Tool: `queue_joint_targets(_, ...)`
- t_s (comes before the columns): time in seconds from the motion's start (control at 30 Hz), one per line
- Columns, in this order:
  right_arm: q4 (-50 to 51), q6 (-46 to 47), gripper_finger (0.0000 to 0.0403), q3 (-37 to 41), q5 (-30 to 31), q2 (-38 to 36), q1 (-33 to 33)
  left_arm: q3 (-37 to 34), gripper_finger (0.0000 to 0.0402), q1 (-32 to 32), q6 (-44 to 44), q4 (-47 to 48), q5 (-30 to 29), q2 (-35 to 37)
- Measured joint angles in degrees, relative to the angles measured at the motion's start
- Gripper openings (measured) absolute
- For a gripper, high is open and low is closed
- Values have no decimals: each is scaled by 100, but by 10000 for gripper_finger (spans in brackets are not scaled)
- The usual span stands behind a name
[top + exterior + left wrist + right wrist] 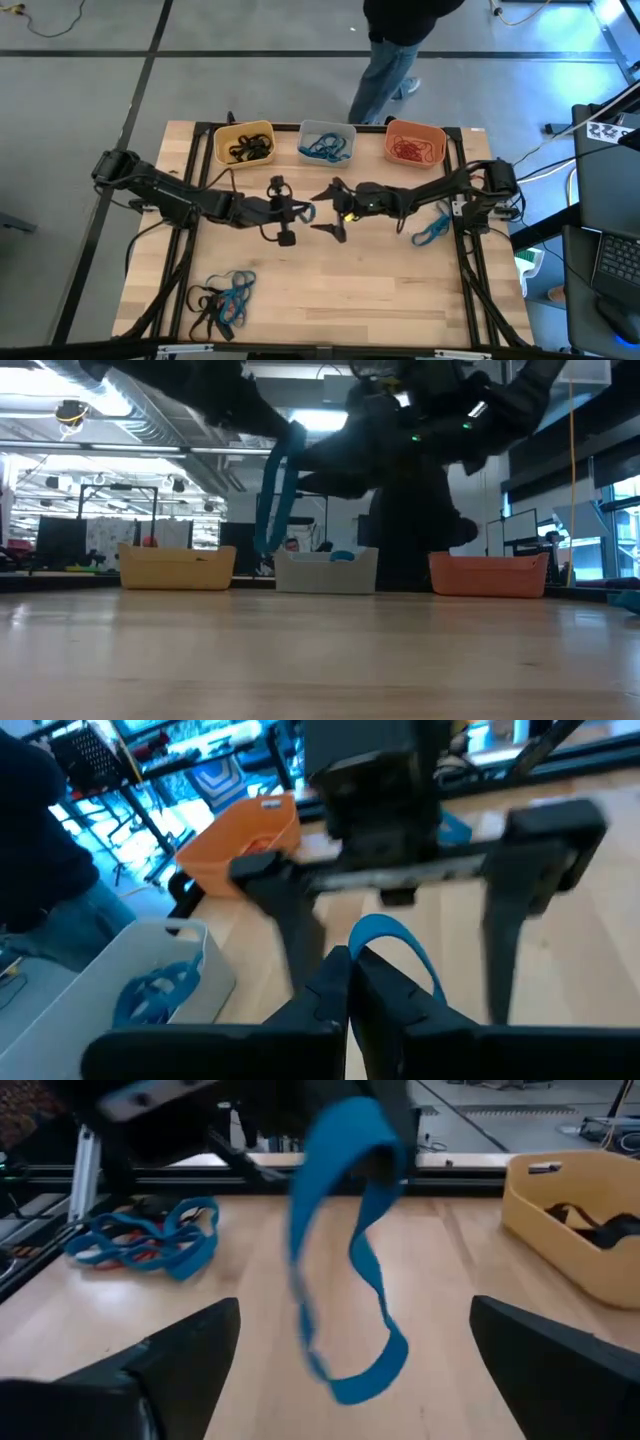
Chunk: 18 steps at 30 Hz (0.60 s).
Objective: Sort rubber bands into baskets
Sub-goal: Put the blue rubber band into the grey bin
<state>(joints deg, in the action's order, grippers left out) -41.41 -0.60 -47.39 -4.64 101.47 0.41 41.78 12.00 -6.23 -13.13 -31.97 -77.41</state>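
- A tangled heap of black and blue rubber bands (pixel 222 297) lies near the desk's (pixel 350 290) front left corner.
- A smaller blue bunch (pixel 432 230) sits by the right edge, just beside the right arm.
- Over the desk's middle, the left gripper (pixel 296 212) has its fingers (pixel 330 985) pressed together on a blue band (pixel 276 485), which hangs in a loop clear of the wood.
- The right gripper (pixel 334 211) faces it from close by, its two fingers spread wide, the dangling band between them.
- Along the back edge stand three baskets: the yellow basket (pixel 244 144) with black bands at the left, the pale grey basket (pixel 326 143) with blue ones in the middle, the orange basket (pixel 415 144) with red-orange ones at the right.
- Beyond the back edge a person (pixel 395 50) stands on the floor.
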Motion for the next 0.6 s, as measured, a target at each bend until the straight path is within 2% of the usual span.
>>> queue_joint_targets(0.23, 49, -156, 395, -493, -653, 294, 2, 0, 15, 75, -231, -299, 4, -1)
queue_joint_targets(0.37, 53, -186, 387, -606, -751, 348, 2, 0, 16, 75, -199, -297, 4, -2)
queue_joint_targets(0.47, 57, -232, 360, -658, -894, 348, 2, 0, 17, 75, -182, -297, 4, -2)
queue_joint_targets(0.6, 92, -289, 296, -681, -1177, 348, 2, 0, 17, 73, -205, -301, 4, -2)
